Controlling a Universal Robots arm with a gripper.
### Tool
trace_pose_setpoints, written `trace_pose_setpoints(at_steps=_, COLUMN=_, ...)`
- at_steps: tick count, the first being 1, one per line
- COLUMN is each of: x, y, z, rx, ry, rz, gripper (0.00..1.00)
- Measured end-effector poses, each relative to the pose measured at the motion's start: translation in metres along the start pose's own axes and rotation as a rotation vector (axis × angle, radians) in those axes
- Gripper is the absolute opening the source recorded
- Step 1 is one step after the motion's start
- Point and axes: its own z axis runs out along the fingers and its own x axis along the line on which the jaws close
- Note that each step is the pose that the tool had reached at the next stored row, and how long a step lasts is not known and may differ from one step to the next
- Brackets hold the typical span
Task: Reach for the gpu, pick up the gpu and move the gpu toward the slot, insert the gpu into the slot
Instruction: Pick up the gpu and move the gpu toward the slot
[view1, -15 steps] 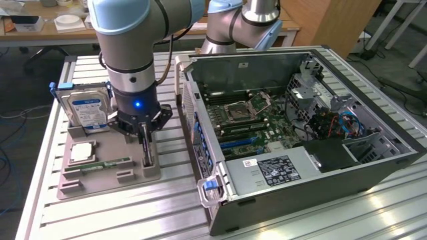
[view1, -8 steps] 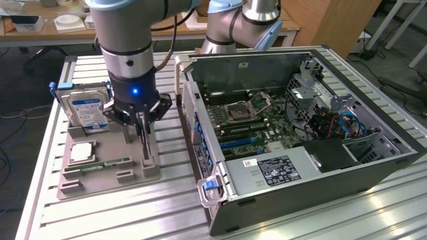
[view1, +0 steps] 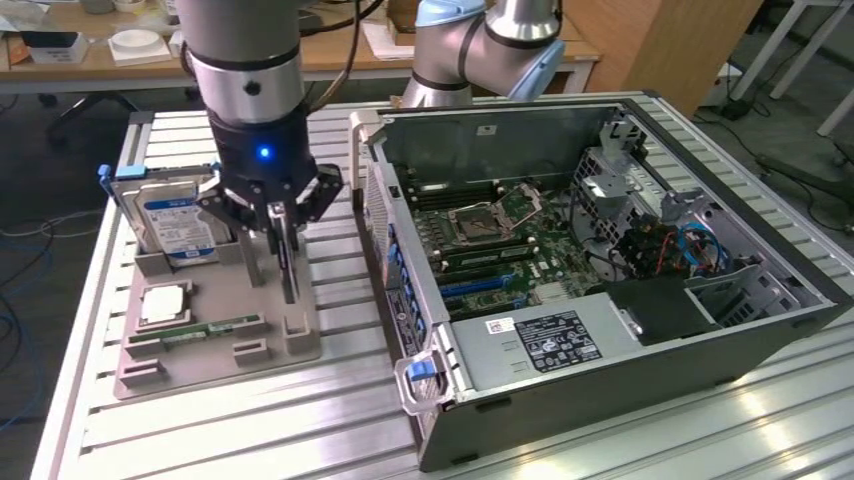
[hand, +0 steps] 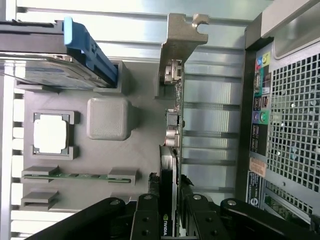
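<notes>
Green thin circuit-card gpu (view1: 287, 272), exterior view: hangs on edge above grey plastic holder tray (view1: 220, 300), so we grip from above. Black gripper (view1: 283, 235) clamped on top edge. Open black computer case (view1: 601, 380) at 3 o'clock, blue-labelled silver hard drive (view1: 180, 220) at 9.
Wrist view: fingers (hand: 148, 220) pinch both gpu (hand: 173, 125) faces, silver bracket (hand: 181, 37) at far end; lifted clear of tray, we judge.

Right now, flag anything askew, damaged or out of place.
Nothing stands out. The gpu hangs upright above the tray, with the gripper closed on its top edge. The drive, chip and memory stick sit square in their holders. The case lies open on its side.
</notes>
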Motion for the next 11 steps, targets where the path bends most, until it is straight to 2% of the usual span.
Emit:
trace_pose_setpoints(at_steps=5, x=0.0, y=0.0009, z=-0.0206, rx=0.0, ry=0.0001, rz=0.0, gripper=0.26)
trace_pose_setpoints(at_steps=11, x=0.0, y=0.0017, z=-0.0408, rx=0.0005, ry=0.0001, rz=0.0, gripper=0.26)
